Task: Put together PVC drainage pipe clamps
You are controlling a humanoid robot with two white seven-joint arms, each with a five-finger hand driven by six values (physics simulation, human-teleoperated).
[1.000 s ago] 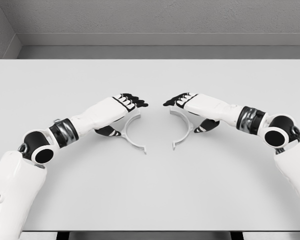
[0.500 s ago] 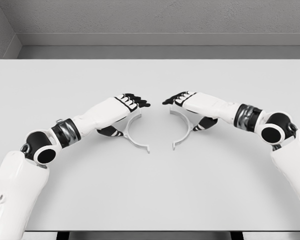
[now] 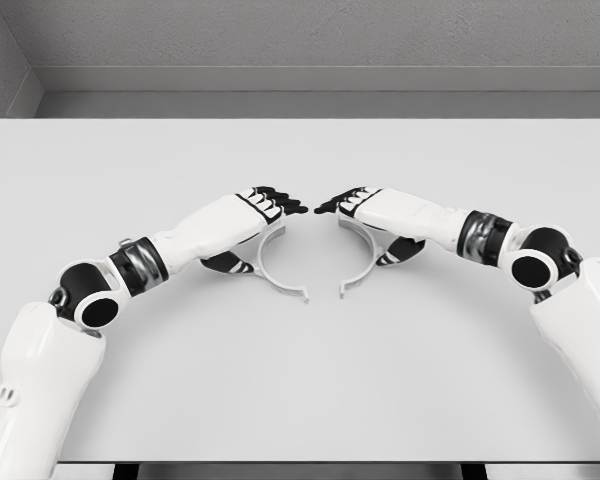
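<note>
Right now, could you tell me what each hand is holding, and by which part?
Left hand grips the left clamp half at its upper end; right hand likewise grips the right clamp half.

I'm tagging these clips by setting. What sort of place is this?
Probably a bare simulated test bench, not a real workshop: a plain white table against a grey wall, holding only two half-ring clamp pieces, one at each robot hand.

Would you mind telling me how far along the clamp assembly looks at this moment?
Done: each clamp half seems gripped, the left half by the left hand, the right half by the right hand. In hand: the two halves face each other with open sides inward, a clear gap between their lower ends. Left: closing that gap and joining them; nothing is mated yet on the table.
</note>
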